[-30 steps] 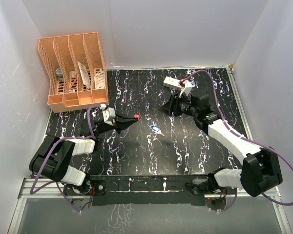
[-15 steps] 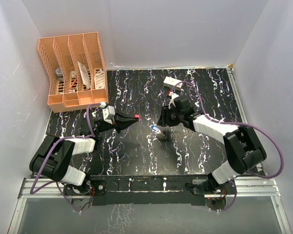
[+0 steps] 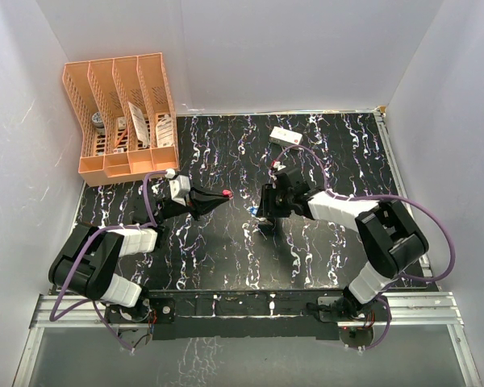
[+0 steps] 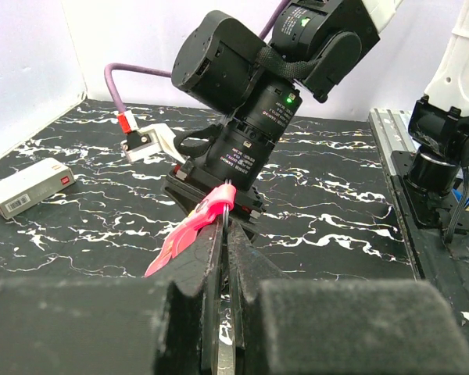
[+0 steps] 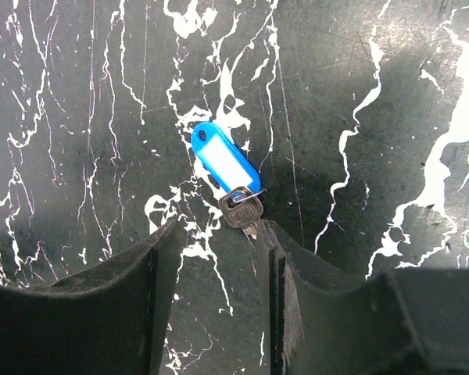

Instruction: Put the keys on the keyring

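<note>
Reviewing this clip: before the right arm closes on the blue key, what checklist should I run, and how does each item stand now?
1. left gripper shut on the pink key: ok.
2. right gripper jaws apart: ok.
3. blue key lined up with the right gripper: ok; its metal end lies in the gap and its blue head lies beyond the tips.
4. Blue key flat on the table, nothing on top of it: ok.
5. The keyring ready at the pink key: cannot tell.
6. white box apart from both grippers: ok.

tagged key [image 5: 225, 173] — on table [image 3: 226, 254], under right pincer [image 5: 219, 234] | slim key [image 4: 189, 233] — in left pincer [image 4: 227, 244], leftward
</note>
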Tool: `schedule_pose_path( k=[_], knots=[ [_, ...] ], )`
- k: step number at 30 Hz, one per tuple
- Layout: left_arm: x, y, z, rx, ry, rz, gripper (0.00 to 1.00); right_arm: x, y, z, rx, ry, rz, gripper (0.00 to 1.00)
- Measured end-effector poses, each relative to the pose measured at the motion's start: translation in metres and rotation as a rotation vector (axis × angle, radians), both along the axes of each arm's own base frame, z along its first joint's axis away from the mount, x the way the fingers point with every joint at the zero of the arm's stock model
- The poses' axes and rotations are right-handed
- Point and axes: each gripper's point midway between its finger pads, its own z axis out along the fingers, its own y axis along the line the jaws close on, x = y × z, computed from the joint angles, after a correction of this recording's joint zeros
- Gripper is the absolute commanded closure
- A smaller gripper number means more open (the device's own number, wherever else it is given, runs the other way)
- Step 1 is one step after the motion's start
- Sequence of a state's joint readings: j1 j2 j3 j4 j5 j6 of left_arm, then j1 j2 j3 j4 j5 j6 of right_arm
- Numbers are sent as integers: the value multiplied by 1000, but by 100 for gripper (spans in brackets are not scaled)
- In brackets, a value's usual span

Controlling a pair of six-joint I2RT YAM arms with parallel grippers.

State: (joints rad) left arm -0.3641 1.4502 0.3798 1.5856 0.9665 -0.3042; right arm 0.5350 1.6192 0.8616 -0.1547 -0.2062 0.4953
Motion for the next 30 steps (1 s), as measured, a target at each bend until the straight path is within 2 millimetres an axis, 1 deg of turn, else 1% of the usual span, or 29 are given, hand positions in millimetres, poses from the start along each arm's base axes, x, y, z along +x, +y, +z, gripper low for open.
schedule_pose_path(
  k=[6,12,17,28,30],
  knots=[
    [0,0,-2,7,-4,1,100,2,-1,-5,-9,18,-28,61],
    [1,0,-4,14,-4,3,100,9,2,-5,-7,18,-47,63],
    [1,0,-3,14,-9,4,100,13,4,-12,-15,35,-61,64],
    [-1,1,0,20,-28,4,100,16,3,-15,-21,36,-79,74],
    [-1,1,0,22,-29,4,100,16,3,-15,-21,36,-80,78]
  ],
)
